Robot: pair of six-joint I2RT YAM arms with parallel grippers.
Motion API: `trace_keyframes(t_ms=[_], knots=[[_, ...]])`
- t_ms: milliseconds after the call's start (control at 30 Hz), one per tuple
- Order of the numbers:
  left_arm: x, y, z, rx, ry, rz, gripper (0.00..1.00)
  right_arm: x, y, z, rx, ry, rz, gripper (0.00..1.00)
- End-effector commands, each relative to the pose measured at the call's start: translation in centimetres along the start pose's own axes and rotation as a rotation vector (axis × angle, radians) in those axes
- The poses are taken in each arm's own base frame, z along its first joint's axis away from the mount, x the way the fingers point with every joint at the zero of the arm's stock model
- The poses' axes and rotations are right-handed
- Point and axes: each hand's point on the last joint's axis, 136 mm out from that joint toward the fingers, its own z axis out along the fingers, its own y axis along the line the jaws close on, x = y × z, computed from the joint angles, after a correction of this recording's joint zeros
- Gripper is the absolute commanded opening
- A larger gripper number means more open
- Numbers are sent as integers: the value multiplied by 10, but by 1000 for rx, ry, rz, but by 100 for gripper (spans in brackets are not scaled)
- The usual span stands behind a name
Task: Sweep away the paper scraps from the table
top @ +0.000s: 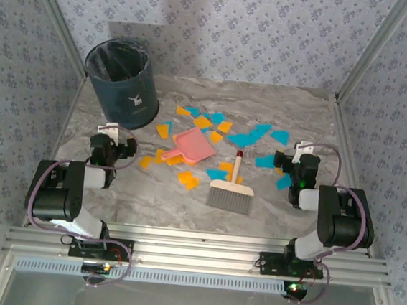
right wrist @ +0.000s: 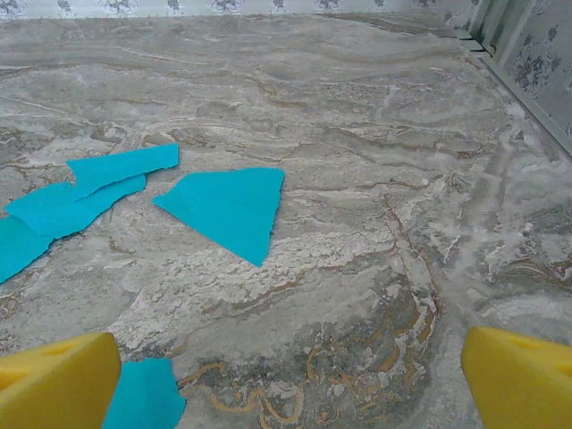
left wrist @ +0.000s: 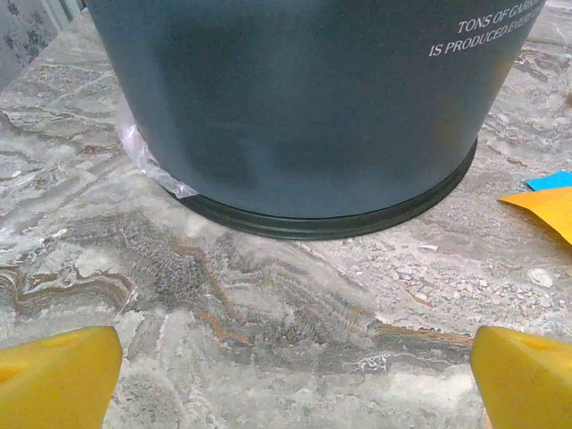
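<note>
robot lab test cell for sure, marble-look table [top: 293,118] boxed in by floral-papered walls [top: 237,26], aluminium frame rail [top: 201,255] up front, left arm [top: 58,196] and right arm [top: 337,219] bolted on

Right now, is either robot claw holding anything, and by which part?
Nothing is held: the left gripper and right gripper stand open and empty; the pink plastic dustpan and grey-bristled brush lie free.

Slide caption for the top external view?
Open left gripper and right gripper flank paper scraps, pink dustpan and brush on the table.
</note>
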Motion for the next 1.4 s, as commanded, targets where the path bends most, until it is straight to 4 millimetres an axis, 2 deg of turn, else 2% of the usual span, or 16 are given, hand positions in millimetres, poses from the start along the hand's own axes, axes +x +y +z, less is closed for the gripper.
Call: trace_keyframes(t_ms=[0, 900, 1133, 1233, 1367], knots=[[-13, -1, 4, -4, -28, 19, 100, -5, 1, 3, 7, -7, -14, 100], [-14, -2, 3, -1, -34, 17, 99, -7, 1, 2, 3, -16, -15, 100], [-37, 6, -25, -83, -88, 9, 99, -27, -8, -12, 72, -38, -10, 100], [-43, 13, -34, -124, -29, -62, 99, -32, -15, -19, 115, 1, 14, 100], [-46, 6, -47, -129, 94, -149, 99, -40, -21, -30, 131, 97, 138, 100]])
